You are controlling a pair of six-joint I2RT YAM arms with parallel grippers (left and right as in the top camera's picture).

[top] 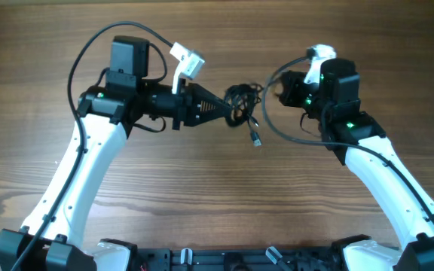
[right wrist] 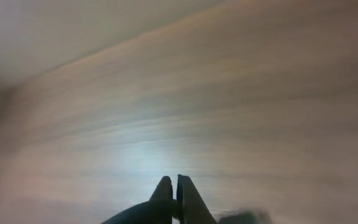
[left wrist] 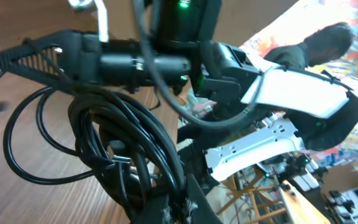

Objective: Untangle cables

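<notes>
The cables (top: 239,102) form a small black knotted bundle at the middle of the wooden table (top: 202,196). One plug end (top: 256,140) hangs toward the front. My left gripper (top: 230,111) reaches in from the left and is shut on the bundle. In the left wrist view the looped cables (left wrist: 123,143) run down into that gripper (left wrist: 182,202). My right gripper (top: 279,89) sits just right of the bundle, apart from it. Over blurred wood in the right wrist view, the right gripper (right wrist: 174,180) is shut on a strand of black cable.
A thick black arm wire (top: 277,128) loops from the right arm near the bundle, and another (top: 81,60) arcs over the left arm. The arm bases (top: 224,260) line the front edge. Beyond the table, the left wrist view shows shelving clutter (left wrist: 303,180).
</notes>
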